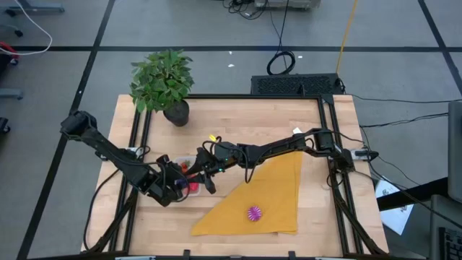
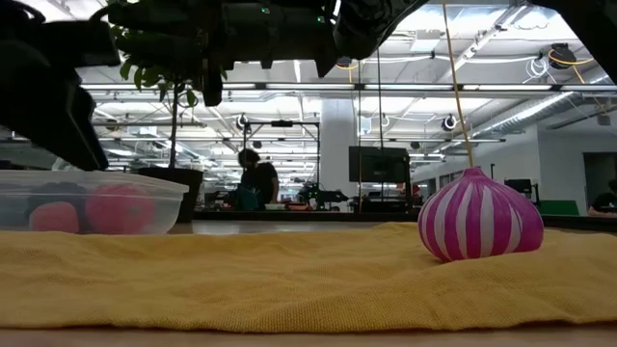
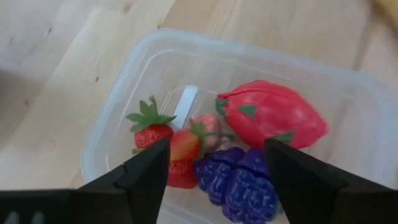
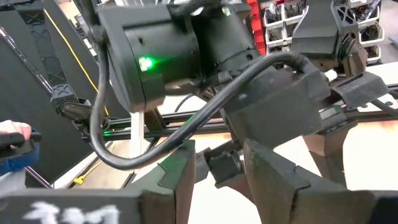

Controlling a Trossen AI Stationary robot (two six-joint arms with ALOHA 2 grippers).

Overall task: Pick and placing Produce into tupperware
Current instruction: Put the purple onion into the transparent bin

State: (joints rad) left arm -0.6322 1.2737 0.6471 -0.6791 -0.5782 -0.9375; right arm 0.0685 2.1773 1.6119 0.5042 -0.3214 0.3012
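The left claw hangs tilted over the clear box, its jaws spread wide with nothing between them, which reads as a drop just made: directly under the gap lie a small strawberry, a second reddish berry, purple grapes and a big pink-red fruit, all loose on the box floor. From table height the box sits beyond the yellow cloth's edge with pink pieces showing through its wall. Just to that claw's right, nearly touching it, the right claw hovers by the box; its jaws look narrowly set and appear to hold nothing, though its own camera mostly faces the other arm, so I would not swear to that. It seems parked there to steady or wait. Well off to the right of both claws, alone on the yellow cloth, sits the striped magenta ball, the one piece left outside the box.
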